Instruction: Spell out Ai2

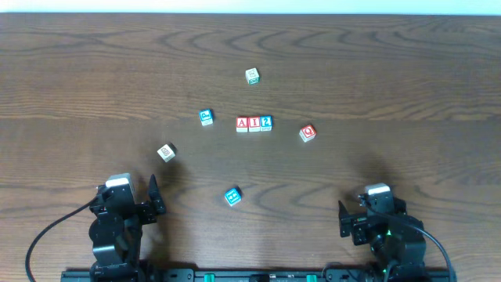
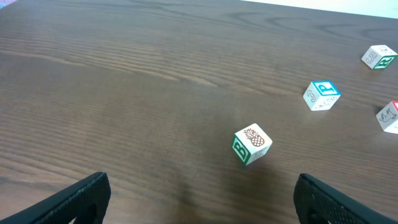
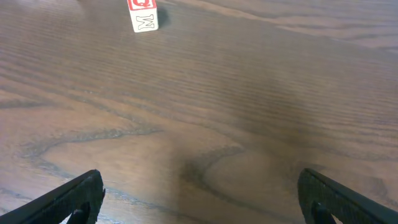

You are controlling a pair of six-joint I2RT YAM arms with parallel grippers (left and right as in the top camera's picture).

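Observation:
Three letter blocks stand touching in a row at the table's middle: a red A [image 1: 242, 124], a red I [image 1: 254, 124] and a blue 2 [image 1: 267, 123]. My left gripper [image 1: 154, 196] is open and empty at the front left, far from the row; its fingers frame bare wood in the left wrist view [image 2: 199, 202]. My right gripper [image 1: 342, 217] is open and empty at the front right, and the right wrist view [image 3: 199, 199] shows only wood between its fingers.
Loose blocks lie around the row: a green one [image 1: 252, 75] behind it, a blue one [image 1: 206, 117] to the left, a red Q block [image 1: 308, 133] to the right, a pineapple block [image 1: 166, 152] at left front, a blue one [image 1: 232, 196] in front.

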